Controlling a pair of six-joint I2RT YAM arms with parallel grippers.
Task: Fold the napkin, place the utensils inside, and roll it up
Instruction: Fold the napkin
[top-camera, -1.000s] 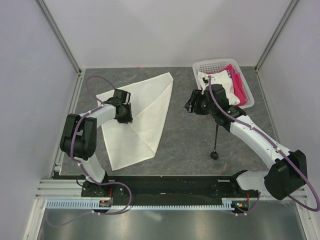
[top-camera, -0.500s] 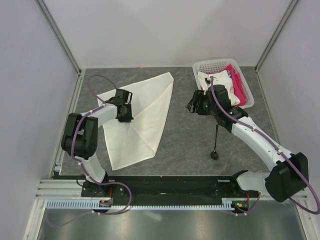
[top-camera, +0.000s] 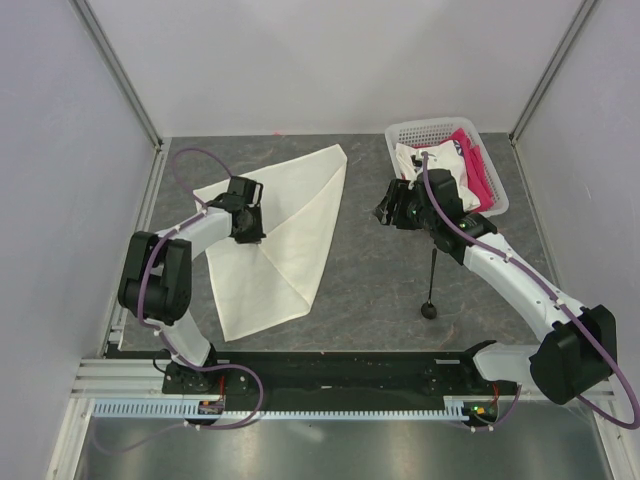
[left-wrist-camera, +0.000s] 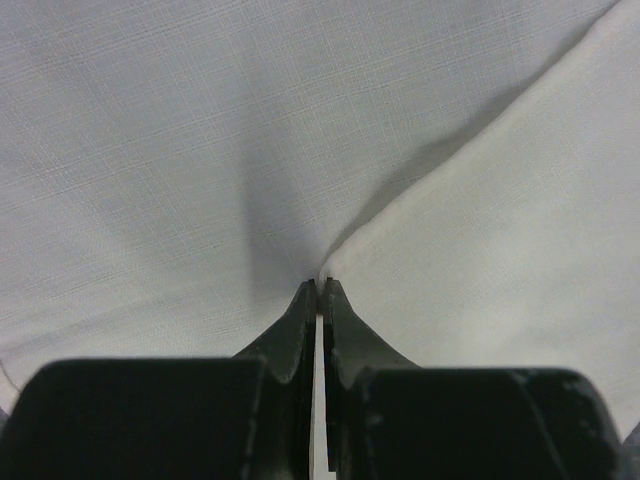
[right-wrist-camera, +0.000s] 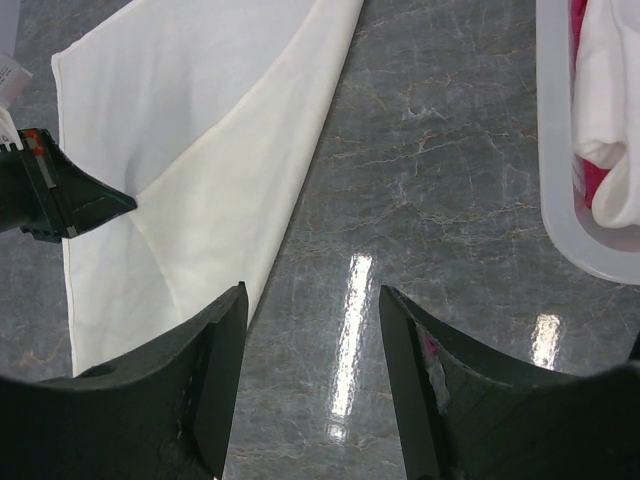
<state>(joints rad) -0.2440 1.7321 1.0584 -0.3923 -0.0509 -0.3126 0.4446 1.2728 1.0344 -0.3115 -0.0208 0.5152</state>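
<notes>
The left gripper (left-wrist-camera: 320, 285) clamps the napkin (top-camera: 290, 220) at its flap edge, likely to pull the fold, while the right gripper (right-wrist-camera: 312, 292) hovers wide and empty at the napkin's three o'clock.

Left pincer (top-camera: 249, 236) down on the folded napkin (top-camera: 300, 215), spoon (top-camera: 432, 285) well apart.

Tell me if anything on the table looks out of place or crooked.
The napkin is folded lopsidedly, its layers' edges not lining up. The spoon lies apart on the bare table. Nothing looks spilled or damaged.
</notes>
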